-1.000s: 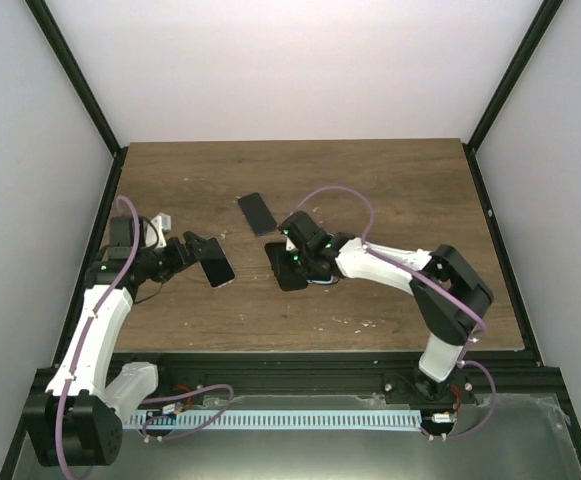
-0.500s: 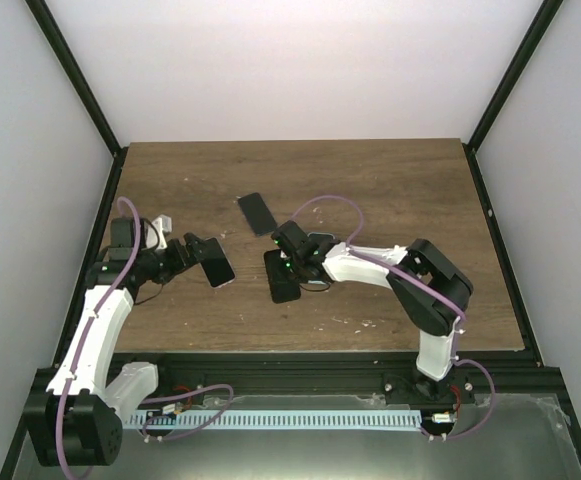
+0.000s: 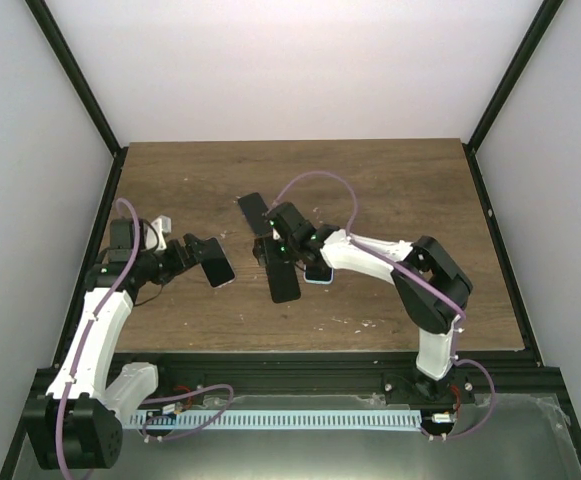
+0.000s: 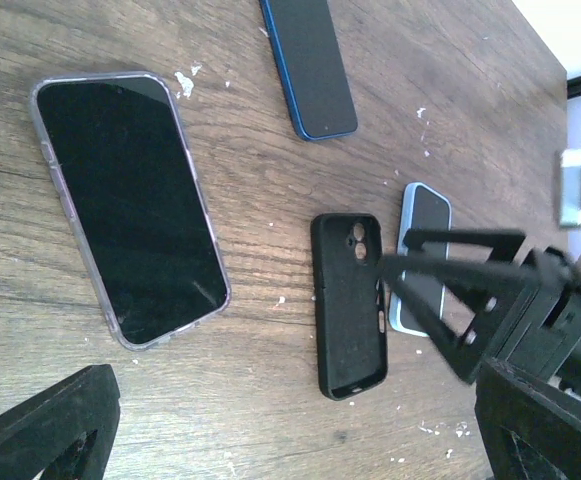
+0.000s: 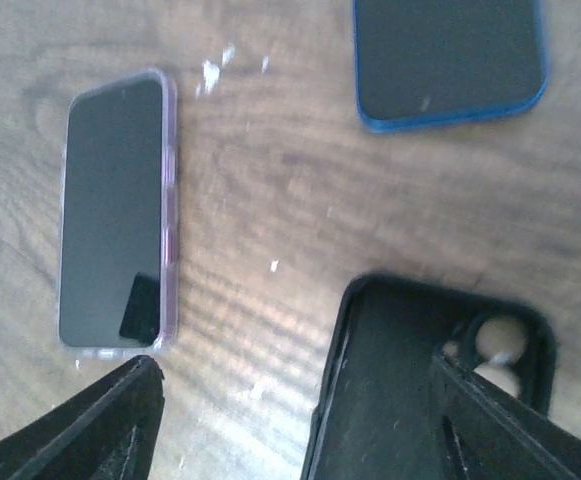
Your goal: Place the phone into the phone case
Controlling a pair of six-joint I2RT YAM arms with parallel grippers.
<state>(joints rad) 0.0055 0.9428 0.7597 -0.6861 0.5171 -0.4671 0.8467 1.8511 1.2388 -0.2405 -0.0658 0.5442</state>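
Wooden table [image 3: 400, 190]: brown boards flecked with white specks; every item listed is laid on it.
Black phone case [image 4: 350, 305]: laid flat near the table's middle, open side up, with the camera cut-out at the end nearer the blue-edged phone.
Light-blue phone [image 4: 420, 255]: laid screen up just beside the case's right edge, outside the case and partly hidden by the right arm.
Right gripper [image 5: 295, 405]: poised over the case with fingers spread wide; one finger [image 5: 500, 420] is seen over the case's camera end, but contact cannot be told.
Left gripper [image 4: 290, 440]: placed well left of the case, fingers spread wide, nothing clasped.
Clear-cased phone [image 4: 125, 205]: laid screen up left of the case, between it and the left gripper.
Blue-edged phone [image 4: 310, 65]: laid screen up beyond the case's far end, apart from it.
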